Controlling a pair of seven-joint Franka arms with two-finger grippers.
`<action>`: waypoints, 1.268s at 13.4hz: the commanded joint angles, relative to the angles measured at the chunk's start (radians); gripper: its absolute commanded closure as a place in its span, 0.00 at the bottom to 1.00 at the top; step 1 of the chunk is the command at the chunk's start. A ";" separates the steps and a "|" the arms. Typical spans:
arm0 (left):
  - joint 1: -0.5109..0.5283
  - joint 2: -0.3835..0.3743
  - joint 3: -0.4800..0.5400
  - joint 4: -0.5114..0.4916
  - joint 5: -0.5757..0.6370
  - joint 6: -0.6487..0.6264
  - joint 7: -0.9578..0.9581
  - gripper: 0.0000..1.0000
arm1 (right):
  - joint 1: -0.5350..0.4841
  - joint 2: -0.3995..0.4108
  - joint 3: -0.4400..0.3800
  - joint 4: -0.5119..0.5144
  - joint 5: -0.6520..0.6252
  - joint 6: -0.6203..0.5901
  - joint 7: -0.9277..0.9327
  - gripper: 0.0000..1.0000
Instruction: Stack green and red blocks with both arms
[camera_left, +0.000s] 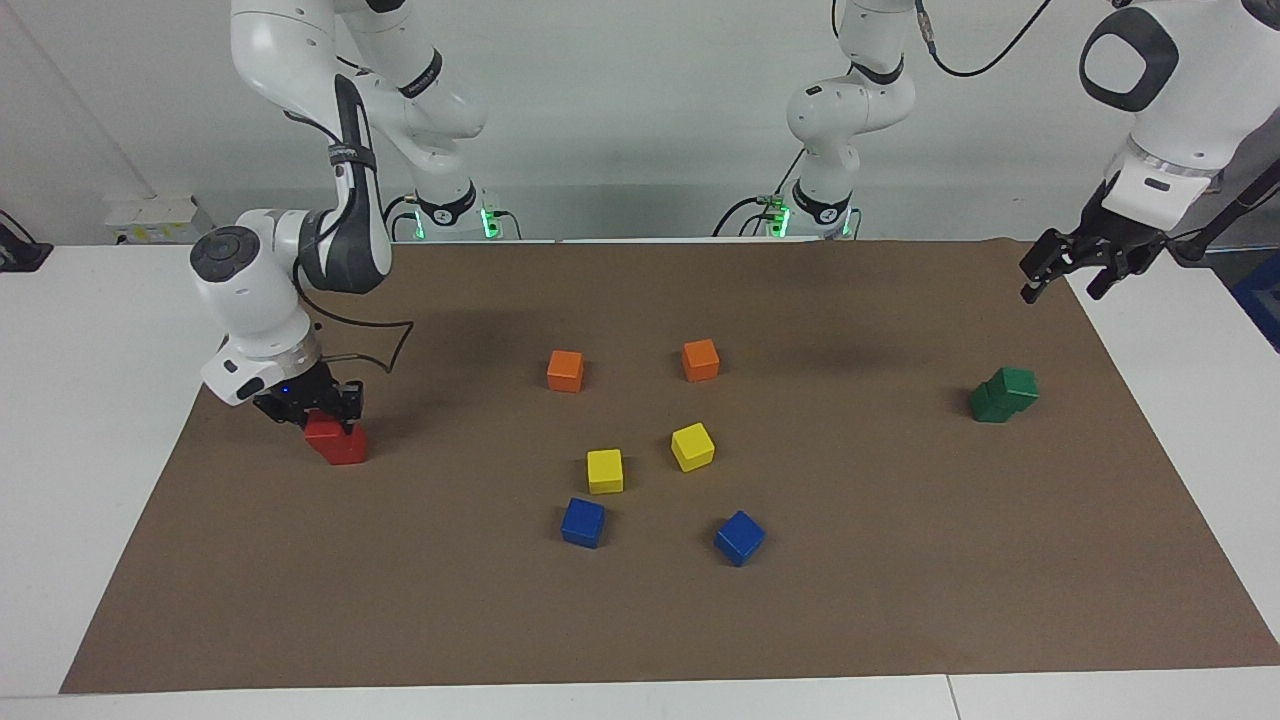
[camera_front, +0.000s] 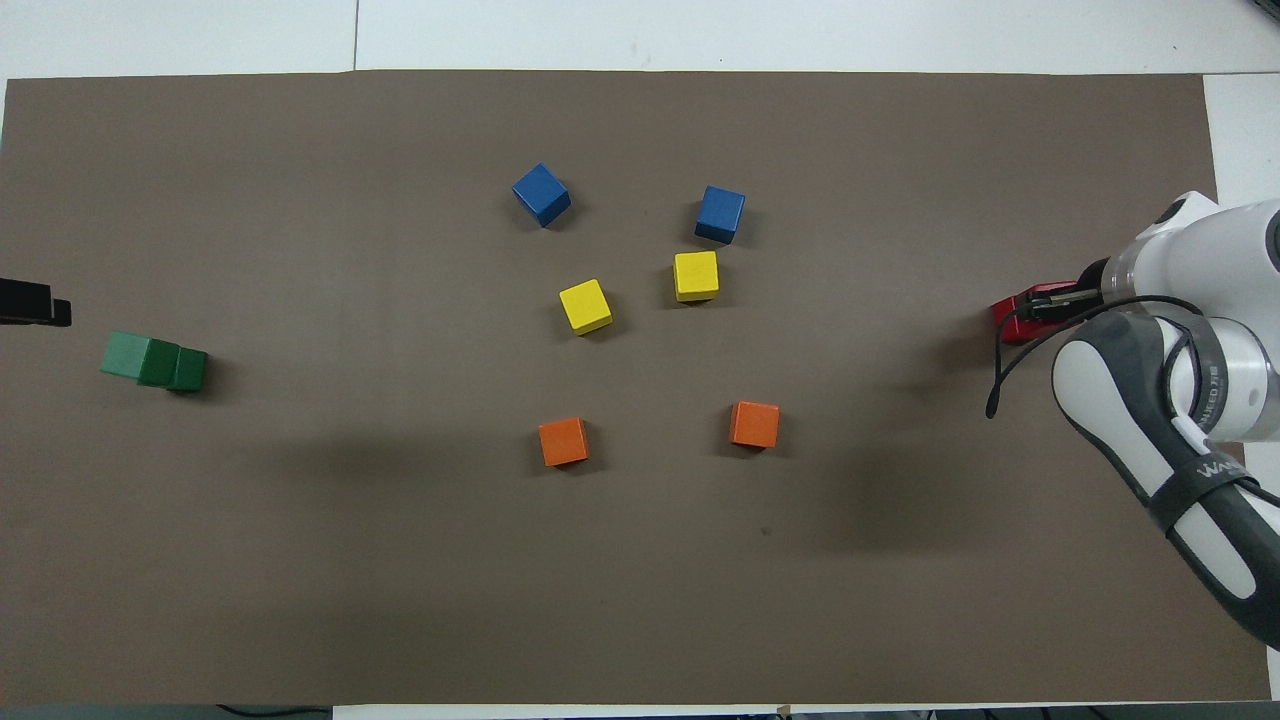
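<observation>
Two green blocks (camera_left: 1003, 393) stand stacked at the left arm's end of the mat, the upper one (camera_front: 125, 353) shifted off-centre on the lower. My left gripper (camera_left: 1062, 282) hangs open and empty, high over the mat's edge near that stack; only its tip (camera_front: 35, 303) shows in the overhead view. At the right arm's end, a red block (camera_left: 322, 432) sits on a second red block (camera_left: 347, 447). My right gripper (camera_left: 322, 415) is low and shut on the upper red block (camera_front: 1015, 318), which partly hides under the hand (camera_front: 1055, 303).
Two orange cubes (camera_left: 565, 370) (camera_left: 700, 360), two yellow cubes (camera_left: 604, 470) (camera_left: 692, 446) and two blue cubes (camera_left: 582, 522) (camera_left: 739, 537) lie scattered in the middle of the brown mat (camera_left: 900, 600). White table surrounds the mat.
</observation>
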 joint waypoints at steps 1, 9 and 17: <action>-0.023 -0.031 0.007 -0.008 -0.011 -0.054 -0.087 0.00 | -0.020 -0.030 0.013 -0.036 0.015 0.024 0.000 1.00; -0.068 -0.032 0.012 -0.008 -0.013 -0.051 -0.115 0.00 | -0.030 -0.032 0.013 -0.043 0.017 0.032 -0.072 1.00; -0.186 0.025 0.081 0.078 0.049 -0.108 -0.113 0.00 | -0.030 -0.032 0.014 -0.043 0.022 0.032 -0.114 1.00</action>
